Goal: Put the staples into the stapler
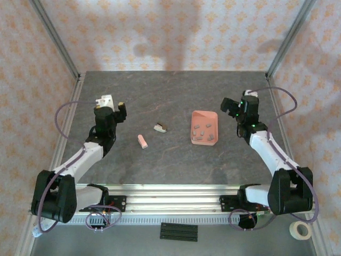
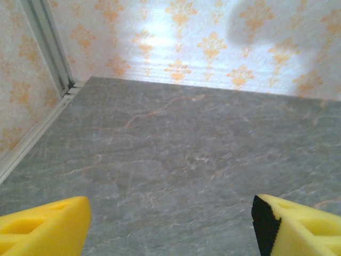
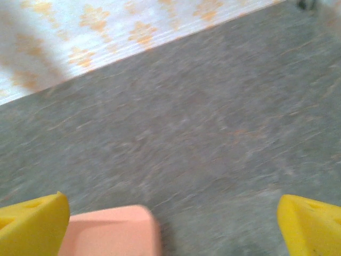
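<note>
The stapler (image 1: 142, 141), small and pale pink, lies on the dark table left of centre. Several tiny grey staples (image 1: 204, 129) sit inside a salmon-pink tray (image 1: 194, 126) right of centre. My left gripper (image 1: 115, 103) hovers at the table's left, well behind and left of the stapler. It is open, and its yellow fingers (image 2: 45, 224) have bare table between them. My right gripper (image 1: 237, 104) hangs just right of the tray's far corner. It is open too, and the tray's corner (image 3: 112, 232) shows low between its fingers (image 3: 311, 226), which are clear of it.
A small grey-and-white object (image 1: 160, 127) lies between the stapler and the tray. Metal frame posts (image 1: 56, 40) and patterned walls bound the table on the left, right and back. A black strip (image 1: 179, 231) and a tape roll (image 1: 301, 230) lie in front of the rail.
</note>
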`<state>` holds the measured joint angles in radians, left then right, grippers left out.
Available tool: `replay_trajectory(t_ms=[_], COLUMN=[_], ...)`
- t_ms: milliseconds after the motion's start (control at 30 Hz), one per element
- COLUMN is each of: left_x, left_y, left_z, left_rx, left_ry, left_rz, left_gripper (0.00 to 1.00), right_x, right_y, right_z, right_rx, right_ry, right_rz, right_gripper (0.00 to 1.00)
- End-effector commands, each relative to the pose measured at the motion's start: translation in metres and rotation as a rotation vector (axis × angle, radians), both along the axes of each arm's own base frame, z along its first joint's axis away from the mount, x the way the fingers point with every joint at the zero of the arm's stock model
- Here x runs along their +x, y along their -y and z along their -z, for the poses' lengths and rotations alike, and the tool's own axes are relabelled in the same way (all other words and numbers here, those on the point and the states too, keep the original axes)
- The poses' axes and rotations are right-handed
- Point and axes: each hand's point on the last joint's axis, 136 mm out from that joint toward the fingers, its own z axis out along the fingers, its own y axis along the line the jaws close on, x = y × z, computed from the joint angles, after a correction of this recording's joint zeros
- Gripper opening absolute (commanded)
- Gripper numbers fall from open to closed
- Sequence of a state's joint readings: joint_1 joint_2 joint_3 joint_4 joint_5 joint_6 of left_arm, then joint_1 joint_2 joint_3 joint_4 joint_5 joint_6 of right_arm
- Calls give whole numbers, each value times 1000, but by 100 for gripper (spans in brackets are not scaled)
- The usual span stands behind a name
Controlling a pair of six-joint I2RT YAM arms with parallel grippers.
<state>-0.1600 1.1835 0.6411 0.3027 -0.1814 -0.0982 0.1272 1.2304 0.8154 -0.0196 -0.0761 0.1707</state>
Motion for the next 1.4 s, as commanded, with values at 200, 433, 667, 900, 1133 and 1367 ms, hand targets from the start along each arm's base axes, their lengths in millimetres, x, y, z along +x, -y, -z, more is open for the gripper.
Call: replay_trajectory(t_ms=[200, 433, 667, 900, 1133, 1367], left_x=[-38, -72, -96, -100, -94, -86], left_y=[50, 88, 113, 115, 130, 132], left_z=[18, 36, 59, 83, 110, 129], left_rx=[-163, -221, -187, -149, -185, -192], left_ry=[-370, -614, -856, -999, -1066, -1102], left_rz=[64, 94, 76, 28, 48, 34], left_gripper=[69, 60, 56, 56, 56, 56], right_x=[-43, -67, -73, -75, -78, -78], right_y=[-61, -98, -107, -111, -116, -120], right_z=[6, 19, 25, 26, 30, 34], right_rx=[188, 240, 272, 254, 256, 242], right_ry=[-91, -107, -129, -156, -181, -203], right_rz=[-9, -37, -49, -81, -111, -134], right_gripper=[99, 99, 99, 99, 99, 99])
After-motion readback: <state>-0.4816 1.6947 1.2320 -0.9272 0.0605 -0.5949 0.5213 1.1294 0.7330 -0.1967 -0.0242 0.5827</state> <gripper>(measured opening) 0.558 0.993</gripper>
